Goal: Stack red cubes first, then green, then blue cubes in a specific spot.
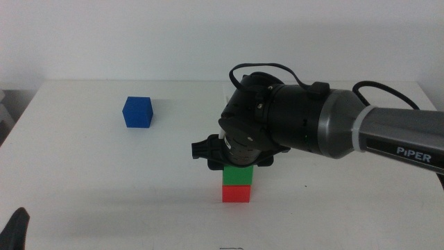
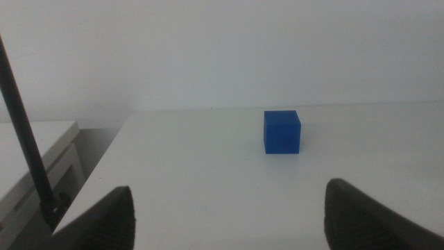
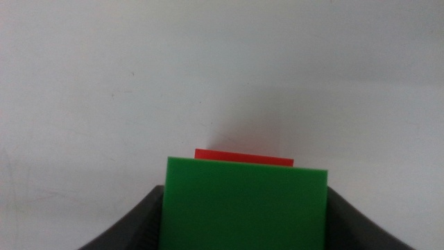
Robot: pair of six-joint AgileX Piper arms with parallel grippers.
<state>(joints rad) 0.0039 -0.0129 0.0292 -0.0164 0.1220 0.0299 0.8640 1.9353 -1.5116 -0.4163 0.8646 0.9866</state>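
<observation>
The red cube [image 1: 236, 194] sits on the white table near the front middle. The green cube [image 1: 236, 176] is held just above it. My right gripper [image 1: 237, 167] comes in from the right and is shut on the green cube from above. In the right wrist view, the green cube [image 3: 244, 205] fills the gap between the jaws of my right gripper [image 3: 244, 222], and a strip of the red cube [image 3: 243, 158] shows beyond it. The blue cube [image 1: 137, 112] stands alone at the back left. My left gripper [image 2: 229, 215] is open and empty, facing the blue cube [image 2: 282, 131].
The left gripper [image 1: 15, 229] waits at the bottom left corner of the middle view. The table's left edge [image 2: 104, 160] drops to a grey cabinet. A straight dark pole stands at the left edge of the left wrist view.
</observation>
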